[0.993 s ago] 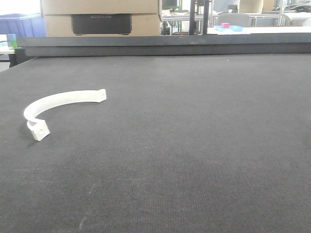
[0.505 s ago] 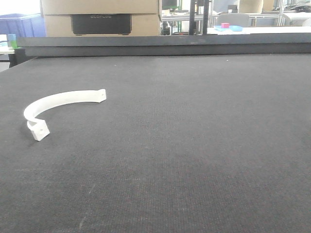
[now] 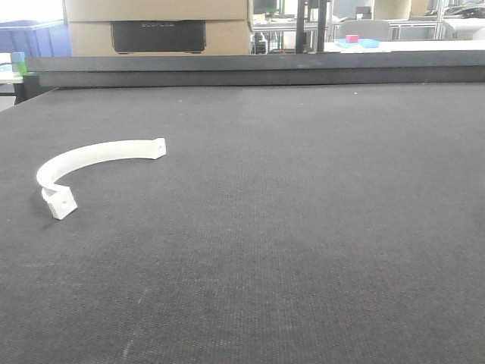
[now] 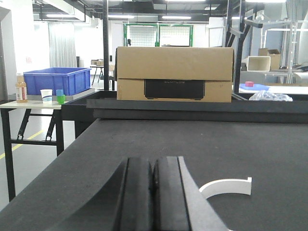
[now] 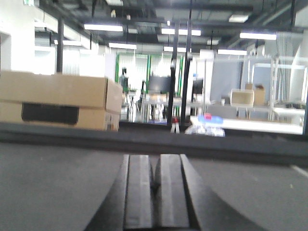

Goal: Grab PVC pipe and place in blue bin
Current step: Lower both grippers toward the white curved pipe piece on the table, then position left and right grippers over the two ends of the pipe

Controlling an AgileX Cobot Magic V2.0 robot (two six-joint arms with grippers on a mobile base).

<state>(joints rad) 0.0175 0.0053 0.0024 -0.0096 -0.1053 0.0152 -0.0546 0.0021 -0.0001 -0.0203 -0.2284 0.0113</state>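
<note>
The PVC pipe, a thin white half-ring arc with a blocky end, lies flat on the dark table at the left in the front view. In the left wrist view the PVC pipe shows just right of my left gripper, which is shut with nothing between its fingers. My right gripper is shut and empty too, low over bare table. The blue bin stands on a side table beyond the table's far left corner; a sliver of the blue bin shows in the front view.
A cardboard box stands behind the table's raised far rim. A bottle and small cups sit by the bin. Workbenches with blue and pink items lie at the far right.
</note>
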